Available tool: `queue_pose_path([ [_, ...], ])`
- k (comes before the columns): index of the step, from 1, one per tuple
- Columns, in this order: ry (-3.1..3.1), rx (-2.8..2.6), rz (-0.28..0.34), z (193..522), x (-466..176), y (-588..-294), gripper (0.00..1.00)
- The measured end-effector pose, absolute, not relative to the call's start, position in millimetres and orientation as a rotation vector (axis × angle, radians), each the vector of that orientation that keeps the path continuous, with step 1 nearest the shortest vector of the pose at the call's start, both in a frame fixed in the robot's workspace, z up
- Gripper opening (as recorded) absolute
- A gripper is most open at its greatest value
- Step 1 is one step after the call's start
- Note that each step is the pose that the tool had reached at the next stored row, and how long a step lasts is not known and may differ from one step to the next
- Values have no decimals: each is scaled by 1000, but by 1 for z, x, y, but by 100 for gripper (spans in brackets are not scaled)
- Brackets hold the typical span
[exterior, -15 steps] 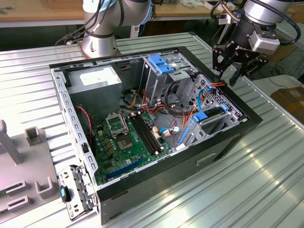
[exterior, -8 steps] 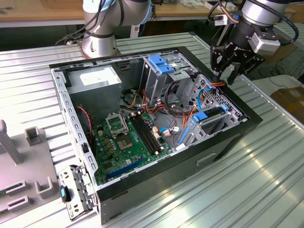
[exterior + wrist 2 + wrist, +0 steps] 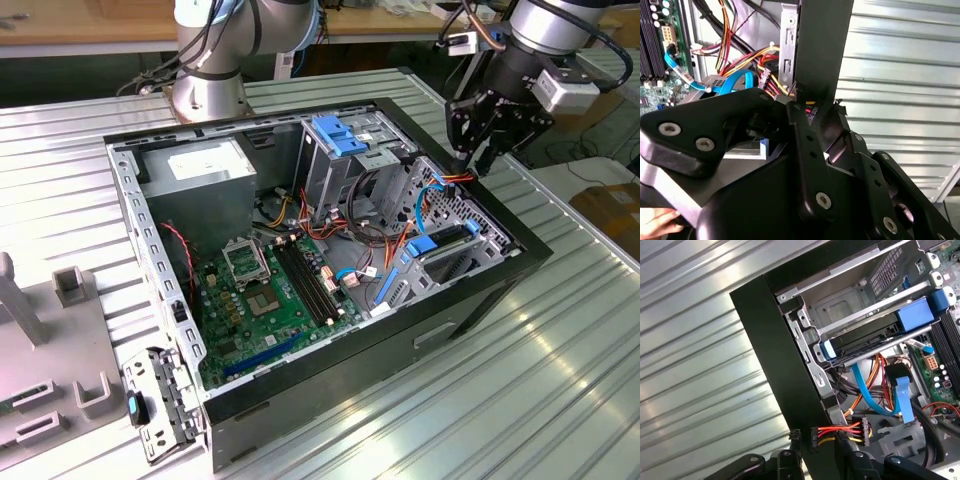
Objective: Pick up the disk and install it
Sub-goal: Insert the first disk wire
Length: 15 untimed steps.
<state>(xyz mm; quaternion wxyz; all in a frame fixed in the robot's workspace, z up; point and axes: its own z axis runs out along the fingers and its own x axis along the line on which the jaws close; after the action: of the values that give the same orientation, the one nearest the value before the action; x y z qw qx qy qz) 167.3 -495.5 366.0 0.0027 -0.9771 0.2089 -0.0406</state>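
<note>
- Now the gripper point(image 3: 472, 160) hangs high toward the exterior view's right, over the black wall of the open computer case point(image 3: 330, 375). It is partly open; whether it is closing cannot be told.
- One black plug point(image 3: 813, 437) with red, orange and yellow wires sits right at the gripper's tip in the first wrist view, against the case wall.
- Disk point(image 3: 446, 240): one, standing on edge inside the metal drive cage point(image 3: 480, 215) at the case corner toward the exterior view's right, just below the gripper. The first wrist view shows its dark edge with two blue rail ends, one at each side.
- Writing: one white sticker point(image 3: 200, 163) on the grey power-supply box point(image 3: 215, 190), at the case's upper left in the exterior view. Its print is too small to read.
- Counts: one green circuit board point(image 3: 270, 300) on the case floor; one blue bracket point(image 3: 338, 135) on top of the taller cage; one blue cable point(image 3: 864, 390) beside the plug's wires.
- One person's hand point(image 3: 657, 220) shows in the second wrist view, beside the gripper's body.
- The case stands on a ribbed metal table point(image 3: 560, 350).
</note>
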Motion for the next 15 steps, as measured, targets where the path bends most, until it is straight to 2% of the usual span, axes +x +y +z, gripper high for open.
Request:
queue_pose_path([
  [2,659,-3114,-154,366,167,-494,40],
  [10,662,-3133,-167,366,166,-487,40],
  [11,662,-3136,-172,366,166,-487,38],
  [13,662,-3138,-179,366,165,-487,24],
  [15,663,-3141,-184,366,165,-487,24],
])
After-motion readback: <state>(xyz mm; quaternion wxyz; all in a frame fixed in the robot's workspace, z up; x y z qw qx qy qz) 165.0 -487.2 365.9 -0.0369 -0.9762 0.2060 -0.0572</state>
